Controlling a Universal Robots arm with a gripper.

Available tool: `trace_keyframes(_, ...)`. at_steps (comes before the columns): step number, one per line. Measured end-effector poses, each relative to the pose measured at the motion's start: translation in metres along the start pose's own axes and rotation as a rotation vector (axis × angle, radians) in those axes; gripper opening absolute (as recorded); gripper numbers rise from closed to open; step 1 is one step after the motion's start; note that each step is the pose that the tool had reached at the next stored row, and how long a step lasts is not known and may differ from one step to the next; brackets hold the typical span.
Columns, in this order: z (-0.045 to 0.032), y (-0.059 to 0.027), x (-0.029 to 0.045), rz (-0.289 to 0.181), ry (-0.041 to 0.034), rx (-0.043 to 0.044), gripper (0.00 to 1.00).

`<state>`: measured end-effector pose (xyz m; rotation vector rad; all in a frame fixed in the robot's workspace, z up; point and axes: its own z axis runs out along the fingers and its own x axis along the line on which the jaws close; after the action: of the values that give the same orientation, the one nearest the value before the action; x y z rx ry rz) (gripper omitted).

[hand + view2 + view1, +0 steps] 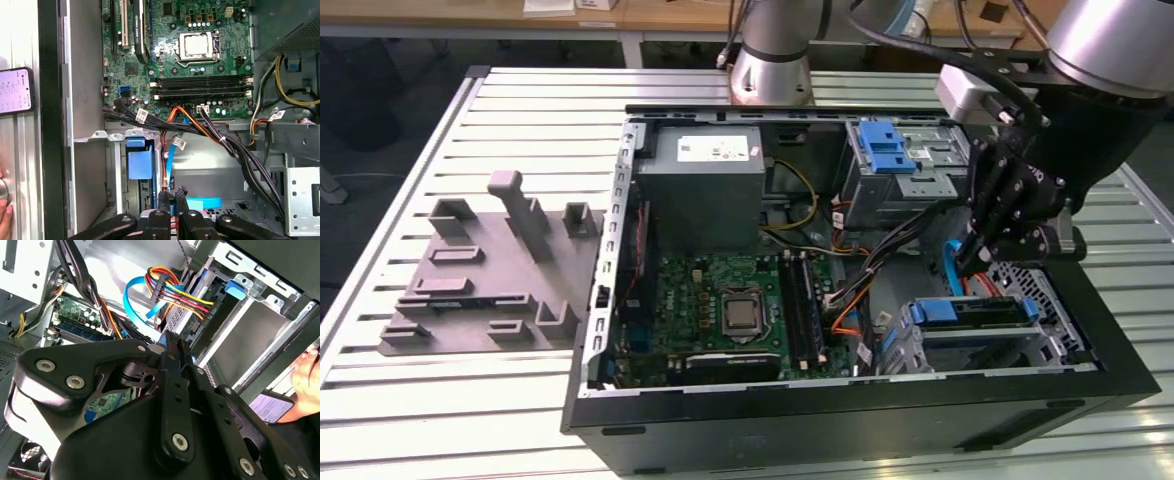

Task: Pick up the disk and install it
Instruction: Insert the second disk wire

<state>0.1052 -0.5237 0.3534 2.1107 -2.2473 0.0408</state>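
The black linkage of the hand (172, 342) sits closest in both wrist views, its two fingers drawn close together but not meeting at the tips. A cable shows between them. In the exterior view the hand (977, 262) hangs inside the open computer case (854, 420), toward the exterior view's right and just above the near drive cage.

The disk (970, 313) lies in that cage at the case's near right corner. Its blue carrier bracket faces up and is level with the cage walls. A light blue flat cable (132, 305) and a bundle of red, yellow and orange wires (180, 290) run to a drive just beyond the fingertips in the second wrist view.

The green motherboard (720, 300) covers the case floor toward the exterior view's left. Farther back stands the big grey box (707, 190) with a white sticker (716, 150) printed in dark text. Several black cables carry small white tags (141, 116).

The case rests on a slatted metal table (480, 400). A grey moulded fixture (480, 270) lies on the table, beside the case on the exterior view's left. A lit phone (15, 90) shows outside the case wall, with a person's fingers (307, 375) near it.
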Motion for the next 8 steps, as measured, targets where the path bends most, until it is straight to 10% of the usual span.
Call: trace_keyframes(8, 0.0061, -0.0048, 0.0056, 0.000, -0.0087, -0.0007, 0.16)
